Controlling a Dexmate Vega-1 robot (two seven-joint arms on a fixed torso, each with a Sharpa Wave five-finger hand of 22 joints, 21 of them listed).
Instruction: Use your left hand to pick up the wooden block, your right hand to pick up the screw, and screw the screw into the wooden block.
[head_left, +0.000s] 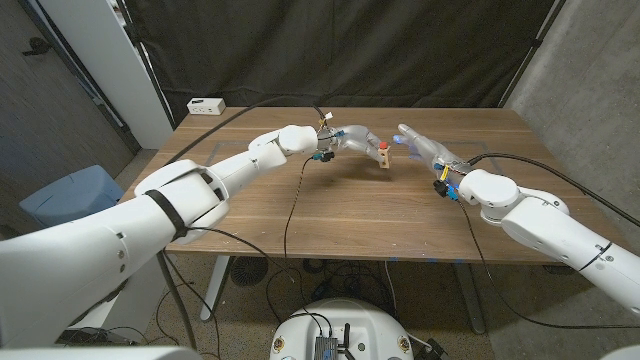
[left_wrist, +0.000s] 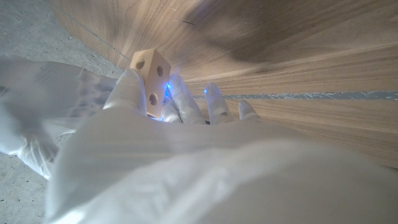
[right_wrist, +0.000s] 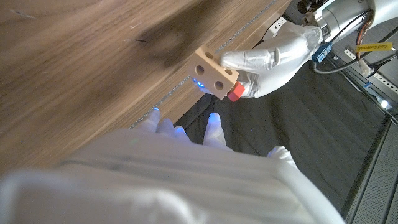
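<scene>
My left hand (head_left: 352, 139) holds the pale wooden block (head_left: 385, 159) above the middle of the table (head_left: 330, 215), toward its far side. In the left wrist view its fingers (left_wrist: 127, 93) wrap the block (left_wrist: 151, 73), whose faces show round holes. A red screw (head_left: 383, 148) sits in the block; the right wrist view shows its red head (right_wrist: 234, 94) sticking out of the block (right_wrist: 214, 73) beside the left hand (right_wrist: 273, 57). Just to the right of the block, my right hand (head_left: 421, 146) holds nothing, its fingers (right_wrist: 214, 119) spread apart.
A white power strip (head_left: 206, 105) lies at the table's far left corner. Black cables (head_left: 293, 200) cross the tabletop from both wrists. A blue bin (head_left: 68, 196) stands on the floor to the left. A dark curtain hangs behind the table.
</scene>
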